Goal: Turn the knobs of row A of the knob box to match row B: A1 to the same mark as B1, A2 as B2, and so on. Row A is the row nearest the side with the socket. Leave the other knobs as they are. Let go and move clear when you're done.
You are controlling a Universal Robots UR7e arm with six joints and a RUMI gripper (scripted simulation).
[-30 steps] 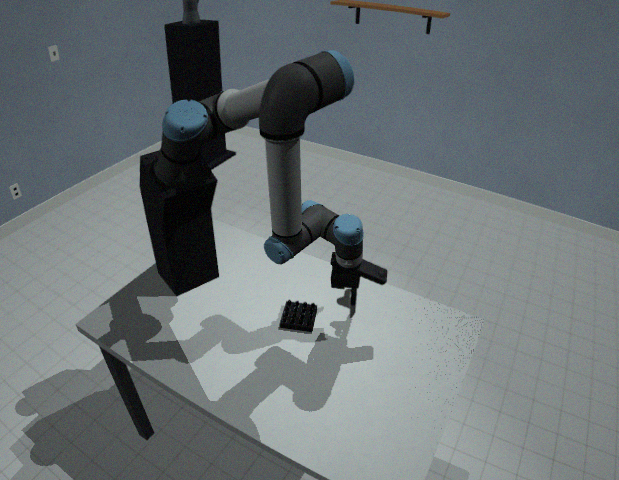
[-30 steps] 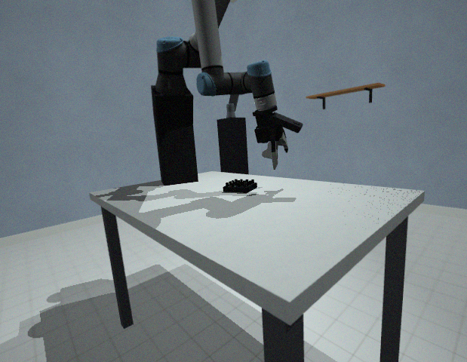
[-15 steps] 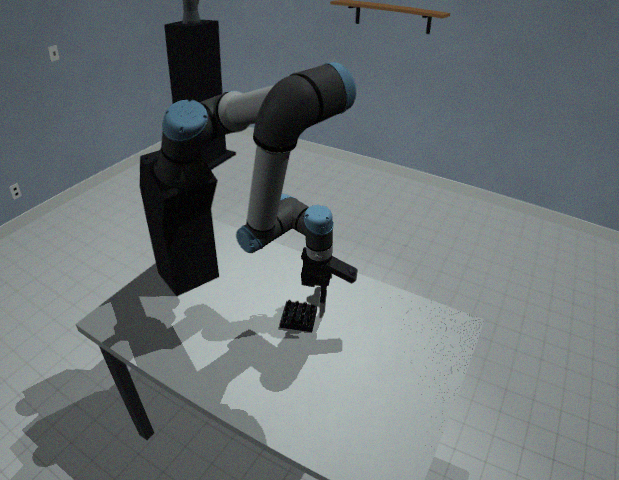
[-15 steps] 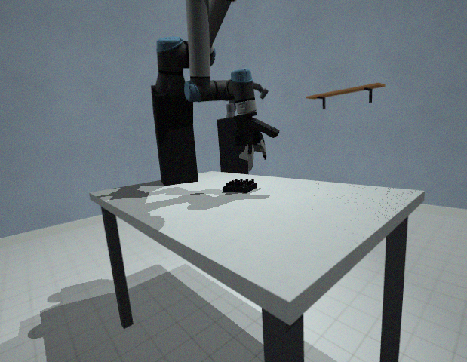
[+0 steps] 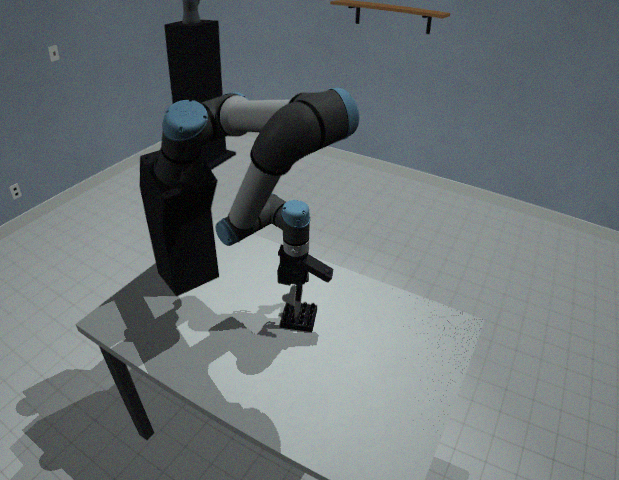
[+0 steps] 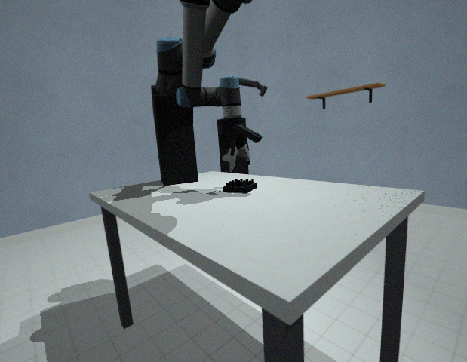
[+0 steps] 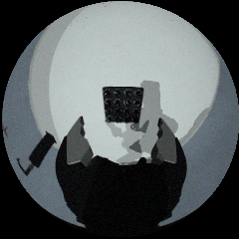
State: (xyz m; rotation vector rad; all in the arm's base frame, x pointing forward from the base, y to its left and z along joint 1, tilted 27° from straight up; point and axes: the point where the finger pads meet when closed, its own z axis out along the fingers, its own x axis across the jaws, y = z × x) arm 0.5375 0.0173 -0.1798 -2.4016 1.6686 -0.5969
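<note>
Bench, near corner: white rectangular top (image 5: pixel 361 392) (image 6: pixel 284 241) (image 7: pixel 90 60) on dark square legs; this corner points toward the exterior camera, with no object on it.
Bench, left corner: crossed by grey shadows that spread from the left edge inward.
Knob box: black, squarish, studded with short black knobs in rows (image 5: pixel 298 317) (image 6: pixel 240 185) (image 7: pixel 122 105); lies flat, well in from the near corner and toward the far edge. Knob marks and socket too small and dark to read; match of row A to row B cannot be told.
Hand: black, with two pointed grey-faced fingers (image 5: pixel 297 310) (image 6: pixel 239 167); released, fingers wide apart, holding nothing. Points down above the box, apart from it.
Arm: grey tubes, dark joints, blue caps (image 5: pixel 288 134) (image 6: pixel 193 50); bent, wrist upright over the box.
Arm's pedestal: tall black block (image 5: pixel 188 242) (image 6: pixel 174 144), by the bench's far-left edge.
Second pedestal: black, bearing a small grey arm (image 5: pixel 194 62) (image 6: pixel 224 136) (image 7: pixel 42 149); stands beyond the far edge.
Wall shelf: orange-brown board on black brackets (image 5: pixel 389 7) (image 6: pixel 346 90) (image 7: pixel 5 130); on the blue-grey wall, past the far edge.
</note>
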